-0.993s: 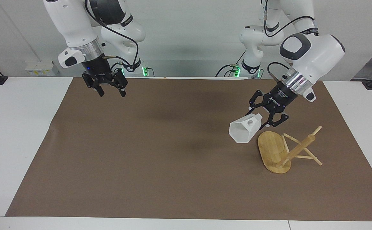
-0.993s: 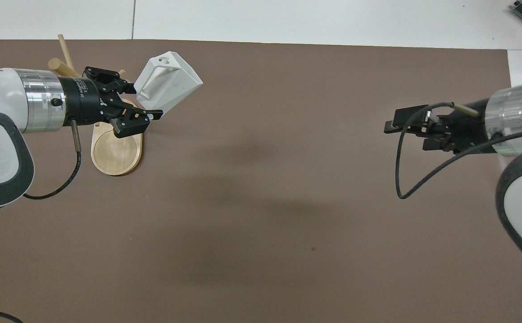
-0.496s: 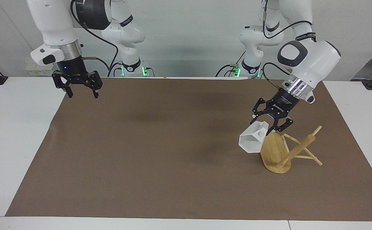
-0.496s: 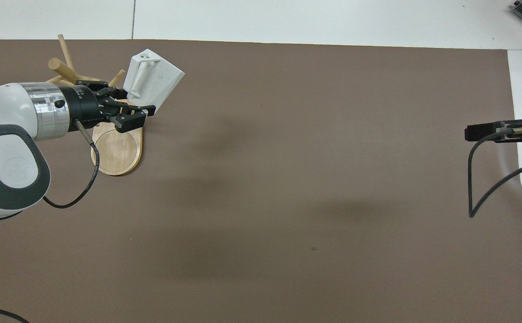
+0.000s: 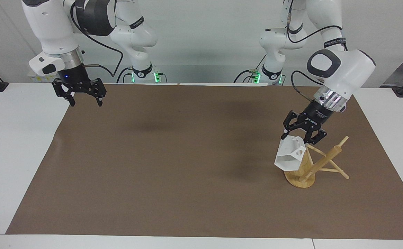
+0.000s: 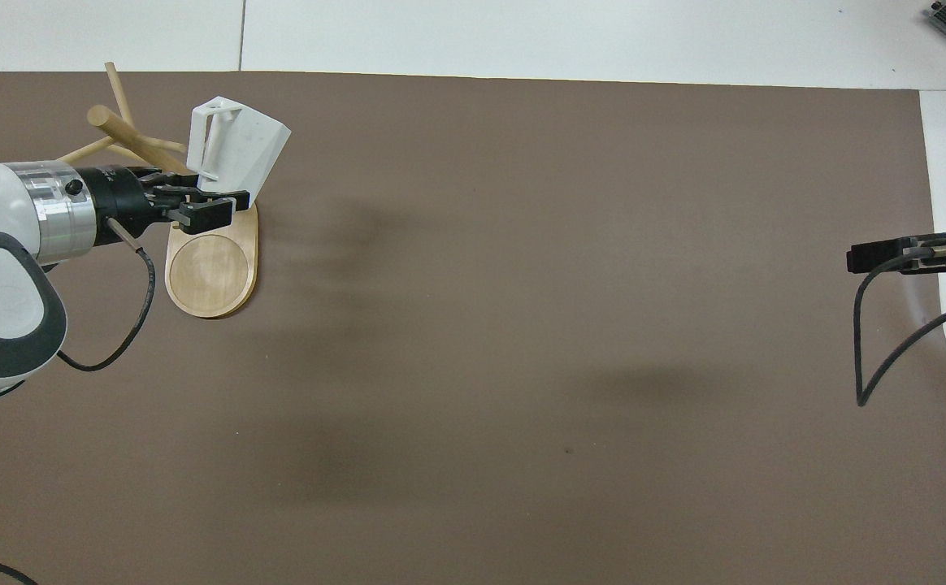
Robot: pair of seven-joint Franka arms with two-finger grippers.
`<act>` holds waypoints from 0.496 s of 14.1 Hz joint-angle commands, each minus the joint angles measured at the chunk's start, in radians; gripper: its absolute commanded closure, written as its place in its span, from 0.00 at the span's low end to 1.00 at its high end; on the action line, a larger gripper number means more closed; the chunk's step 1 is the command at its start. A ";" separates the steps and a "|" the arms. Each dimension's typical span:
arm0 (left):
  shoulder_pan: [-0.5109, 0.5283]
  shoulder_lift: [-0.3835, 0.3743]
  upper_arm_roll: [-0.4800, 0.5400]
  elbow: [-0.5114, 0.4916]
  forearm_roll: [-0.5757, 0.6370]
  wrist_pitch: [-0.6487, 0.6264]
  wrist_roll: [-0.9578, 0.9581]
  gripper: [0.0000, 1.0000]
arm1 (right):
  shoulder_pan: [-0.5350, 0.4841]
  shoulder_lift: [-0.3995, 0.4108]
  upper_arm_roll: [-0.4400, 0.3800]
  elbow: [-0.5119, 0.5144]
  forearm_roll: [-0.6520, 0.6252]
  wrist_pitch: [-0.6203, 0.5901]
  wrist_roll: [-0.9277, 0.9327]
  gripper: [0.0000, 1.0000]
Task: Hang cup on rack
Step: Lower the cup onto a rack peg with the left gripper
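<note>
We see 1 white faceted cup (image 5: 289, 156), pinched at its base by our left gripper (image 5: 300, 137), hanging tilted over the upright rack (image 5: 307, 166). That 1 bamboo rack stands on its oval base, pegs splayed, near the left arm's end of the brown mat (image 5: 173, 166). Our right gripper (image 5: 83, 100) waits with jaws wide and empty over the mat's right side.

Facing and overhead cameras share the table (image 5: 201, 166)
</note>
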 commanded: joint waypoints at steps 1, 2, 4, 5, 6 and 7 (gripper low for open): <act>0.030 -0.040 -0.005 -0.042 0.017 0.008 -0.068 1.00 | -0.002 -0.034 0.005 -0.033 0.001 -0.027 -0.019 0.00; 0.031 -0.040 -0.005 -0.041 0.020 0.005 -0.068 1.00 | -0.002 -0.036 0.005 -0.032 0.001 -0.032 -0.023 0.00; 0.041 -0.040 -0.005 -0.041 0.025 0.003 -0.073 1.00 | -0.002 -0.040 0.007 -0.033 0.003 -0.050 -0.023 0.00; 0.050 -0.040 -0.005 -0.042 0.025 0.003 -0.078 1.00 | -0.002 -0.040 0.007 -0.033 0.003 -0.052 -0.023 0.00; 0.053 -0.041 -0.003 -0.042 0.026 -0.009 -0.081 1.00 | -0.002 -0.040 0.007 -0.033 0.005 -0.053 -0.023 0.00; 0.060 -0.041 -0.003 -0.038 0.026 -0.029 -0.081 1.00 | -0.002 -0.040 0.007 -0.032 0.015 -0.053 -0.022 0.00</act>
